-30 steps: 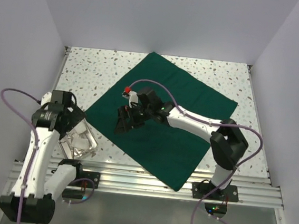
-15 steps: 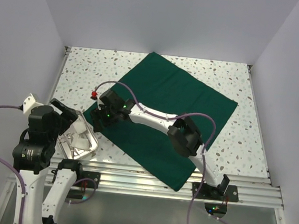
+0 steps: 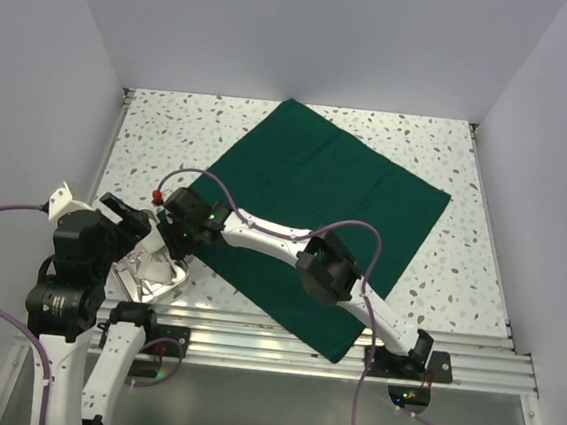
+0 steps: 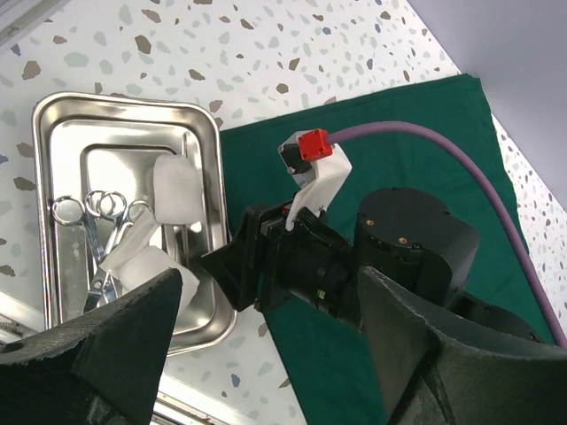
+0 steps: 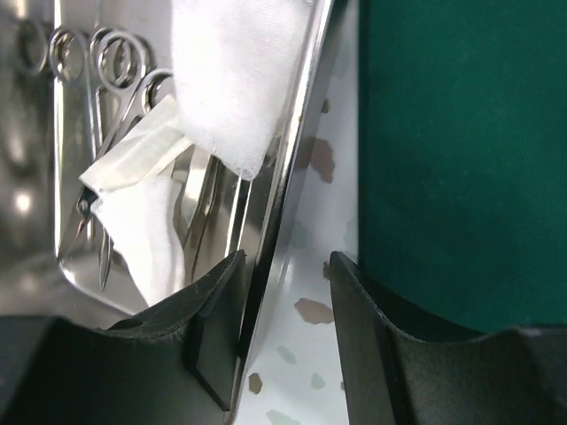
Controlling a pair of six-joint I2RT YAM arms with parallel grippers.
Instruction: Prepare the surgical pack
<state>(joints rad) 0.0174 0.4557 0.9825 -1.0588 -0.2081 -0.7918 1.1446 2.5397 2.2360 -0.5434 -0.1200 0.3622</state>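
Observation:
The surgical pack's dark green drape point(image 3: 336, 187) lies spread flat on the speckled table, also seen as the drape point(image 4: 425, 115) in the left wrist view. A steel tray point(image 3: 133, 276) stands just off its left corner, holding scissors point(image 4: 93, 221) and white pads point(image 4: 177, 190). My right gripper point(image 3: 170, 240) reaches across to the tray's right rim point(image 5: 292, 150). Its jaws straddle that rim, one finger point(image 5: 208, 319) inside against the wall and the other outside with a gap, so the right gripper point(image 5: 288, 301) is still open. My left gripper point(image 4: 270, 279) hovers open above the tray's near right corner.
An aluminium rail point(image 3: 282, 333) runs along the table's near edge, close to the tray. The right arm point(image 3: 271, 241) stretches low over the drape's left part, trailing a purple cable point(image 3: 207, 177). White walls close off the table at the left, back and right.
The right arm has swung left off the drape to the tray's rim and its jaws have narrowed. The left arm has lifted back from the tray toward the near edge.

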